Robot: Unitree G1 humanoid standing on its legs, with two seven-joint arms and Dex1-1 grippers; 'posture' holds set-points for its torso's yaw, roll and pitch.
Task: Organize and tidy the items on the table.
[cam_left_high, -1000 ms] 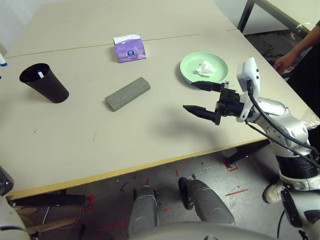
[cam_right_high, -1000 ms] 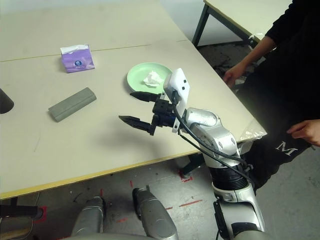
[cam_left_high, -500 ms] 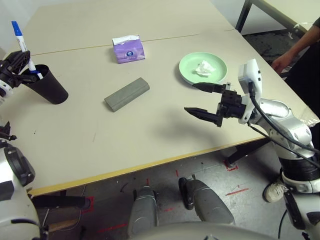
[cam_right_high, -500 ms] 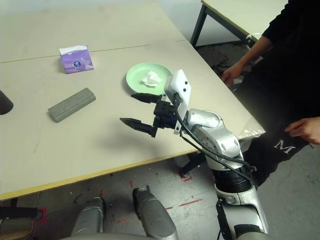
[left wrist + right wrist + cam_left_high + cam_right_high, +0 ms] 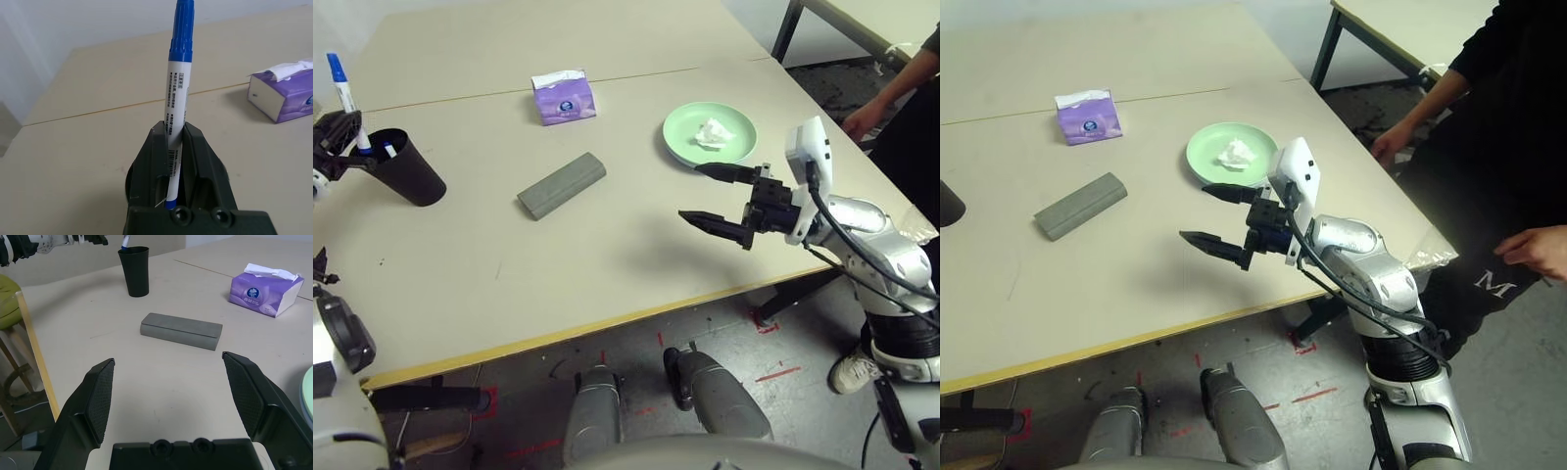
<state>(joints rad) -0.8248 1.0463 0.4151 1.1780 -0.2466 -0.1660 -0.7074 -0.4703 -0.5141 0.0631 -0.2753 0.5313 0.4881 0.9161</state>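
Left hand (image 5: 176, 161): I see it clamped on the blue-capped marker (image 5: 177, 73), which stands nearly upright with its cap on top. It sits just left of the black cup (image 5: 399, 164), at the cup's rim.

Right hand (image 5: 713, 194): my fingers are spread wide with nothing between them. It hangs above bare worktop (image 5: 607, 255), on the near right side of the glasses case (image 5: 563, 184) and well apart from it.

Black cup: upright near the worktop's left edge, well to the left of the glasses case. I can make out a white marker tip poking up inside it in the left eye view, but not which marker it is.

Glasses case: grey, oblong and shut, lying flat and slanted about mid-worktop. I use it as my landmark for the rest.

Tissue box (image 5: 564, 96): purple, with a white sheet poking from its top. It stands beyond the glasses case, just on the near side of the seam line (image 5: 460, 93).

Green plate (image 5: 710, 133): to the right of the glasses case and a little farther back, just beyond my right hand.

Crumpled tissue (image 5: 711, 132): white, lying on the green plate near its middle.

Person (image 5: 1498, 117): standing off the worktop's right side in dark clothing, far right of the glasses case, one hand (image 5: 1389, 145) near the worktop corner.
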